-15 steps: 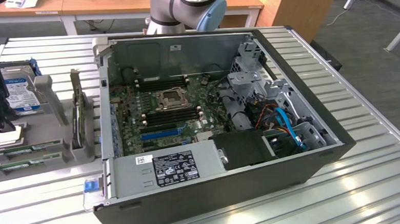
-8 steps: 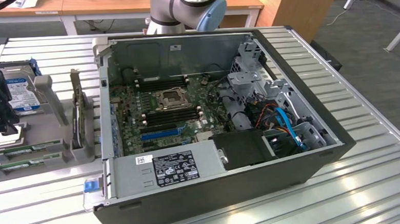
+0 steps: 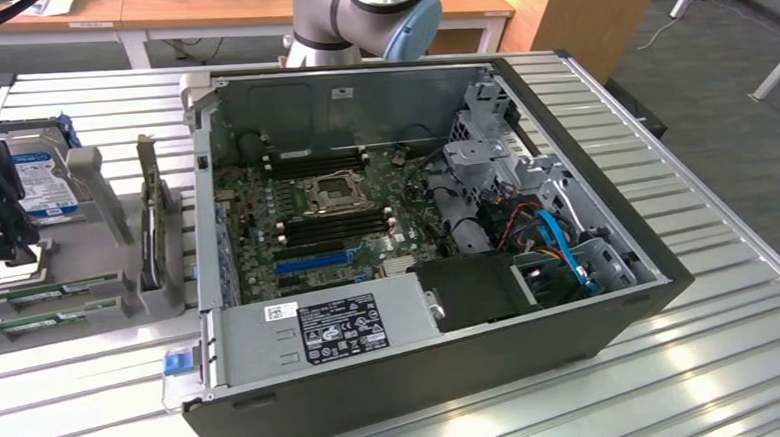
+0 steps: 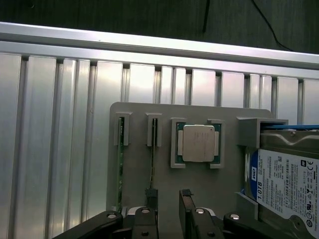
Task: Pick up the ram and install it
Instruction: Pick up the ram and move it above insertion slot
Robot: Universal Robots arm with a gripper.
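Item: slatted aluminium table (image 3: pixel 718 362), ribbed silver top, long grooves running its length.

On it, from centre toward 3 o'clock: one dark tower computer case (image 3: pixel 413 397), laid on its side, side panel off, open face upward.

At 9 o'clock of the case, just beside it: one grey moulded parts holder (image 3: pixel 123 255), flat on the slats. Bare slats lie between holder and the table's edge rail (image 4: pixel 149 45).
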